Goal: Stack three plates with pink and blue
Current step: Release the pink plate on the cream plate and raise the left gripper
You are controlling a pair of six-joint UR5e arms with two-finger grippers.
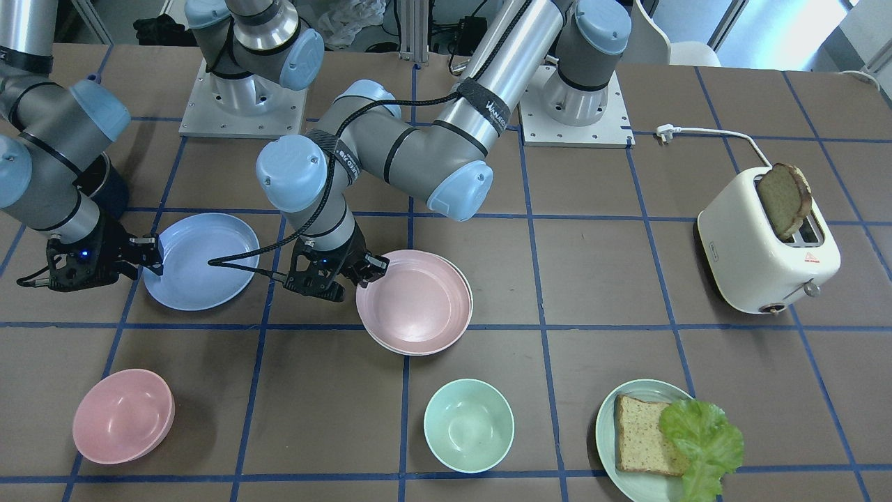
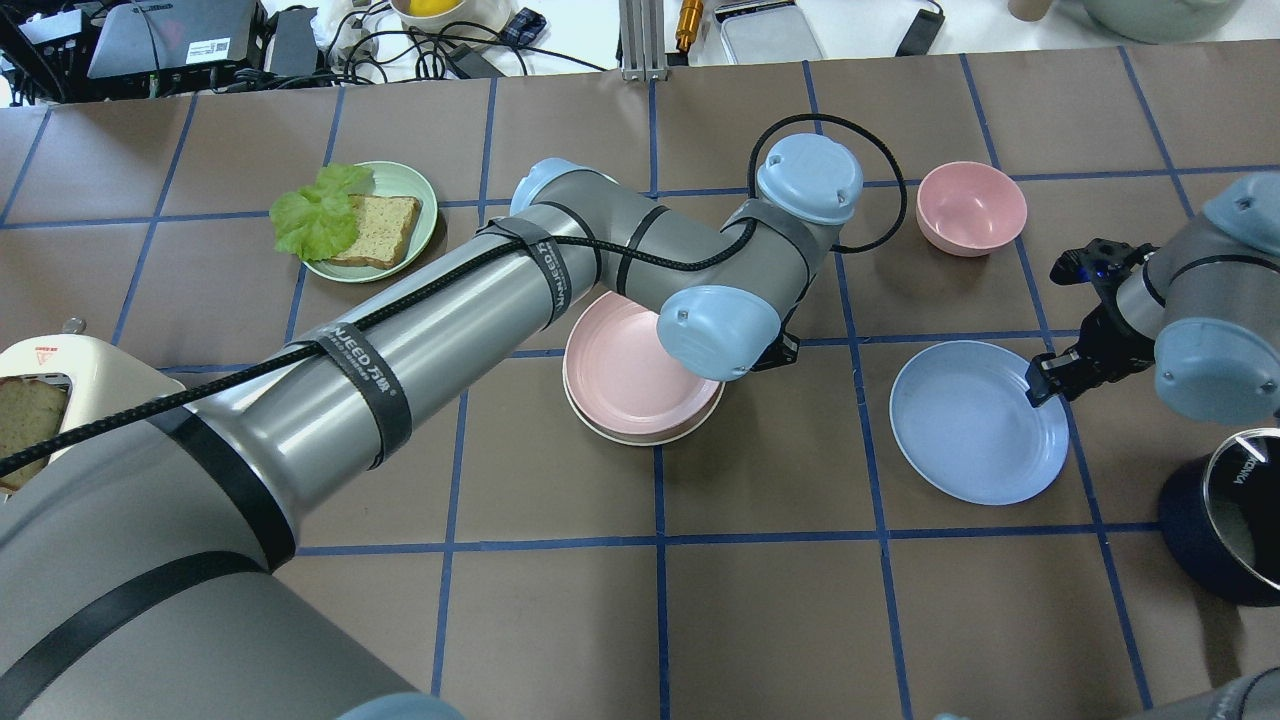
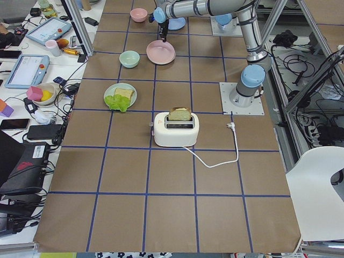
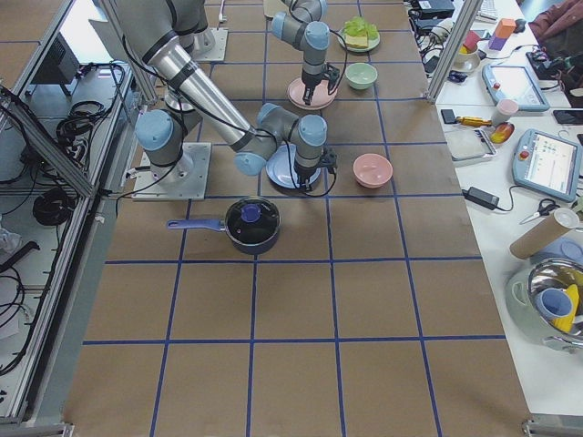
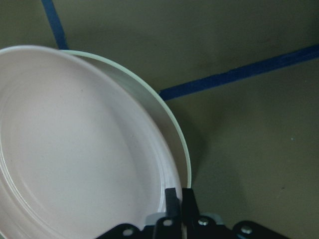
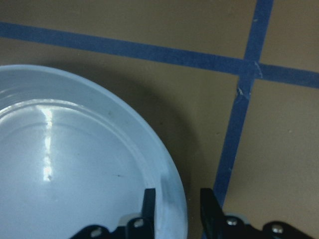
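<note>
The pastel pink plate [image 1: 418, 303] is held just above the cream-white plate [image 1: 470, 296] near the table's middle; only the white rim [image 5: 169, 124] shows around it. My left gripper [image 1: 373, 268] is shut on the pink plate's rim, and the left wrist view [image 5: 179, 199] shows its fingers pinching that rim. The pastel blue plate [image 1: 202, 261] lies flat by itself beside the cream-white plate. My right gripper [image 1: 155, 254] is open at its edge, and the right wrist view [image 6: 179, 206] shows one finger inside and one outside the rim, with a gap.
A pink bowl [image 1: 124, 416] and a mint bowl [image 1: 468, 425] stand on the operators' side. A pale green plate [image 1: 606, 432] holds bread and lettuce. A white toaster [image 1: 759, 258] with toast stands at the table's end. A dark lidded pot [image 2: 1230, 520] sits near my right arm.
</note>
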